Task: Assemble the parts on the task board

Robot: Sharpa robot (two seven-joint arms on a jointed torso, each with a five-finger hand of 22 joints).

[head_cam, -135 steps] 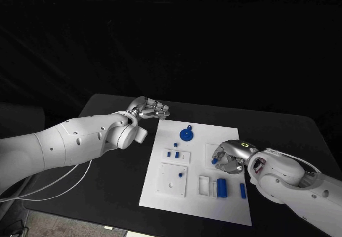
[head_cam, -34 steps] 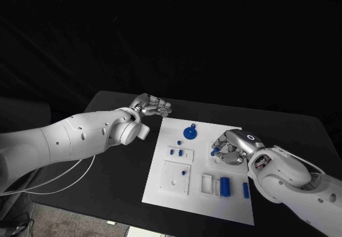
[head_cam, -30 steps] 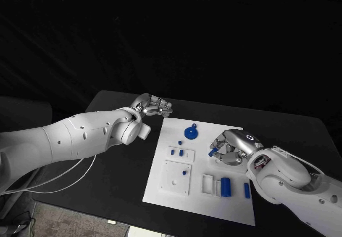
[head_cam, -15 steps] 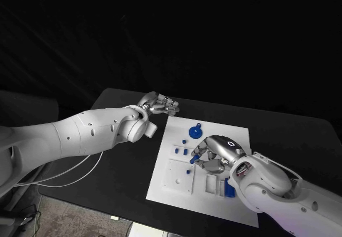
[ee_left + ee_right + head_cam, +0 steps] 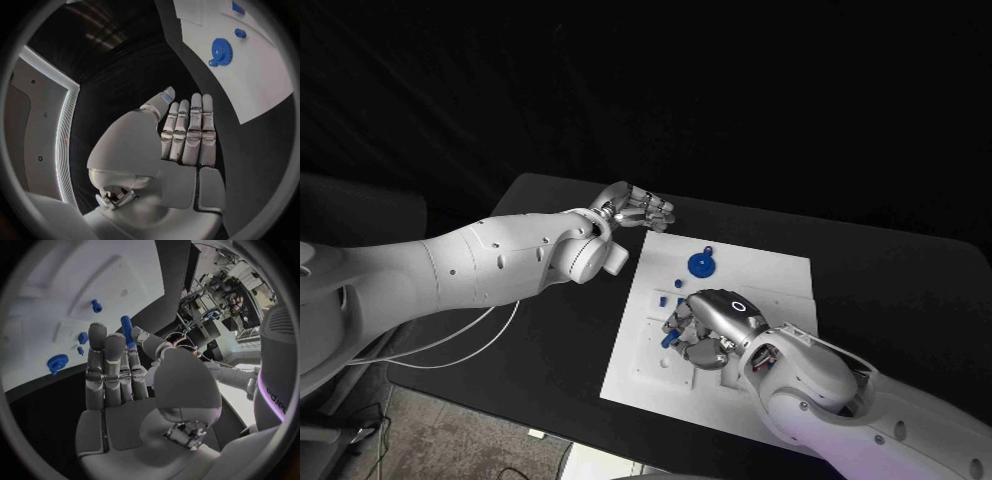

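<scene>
In the head view, the right hand (image 5: 700, 325) has been carried from the task board's (image 5: 776, 275) right side to over its left half. In the right wrist view, a blue peg (image 5: 127, 331) is pinched in its fingertips. In the left wrist view, the left hand (image 5: 187, 132) is held flat, empty, beside the board's far left corner.

Your right hand (image 5: 705, 325) hangs over the middle of the task board (image 5: 783, 275), pinching a blue peg (image 5: 127, 329) between thumb and fingertips. Your left hand (image 5: 635, 209) hovers just beyond the board's far-left corner, fingers straight together, holding nothing.
</scene>
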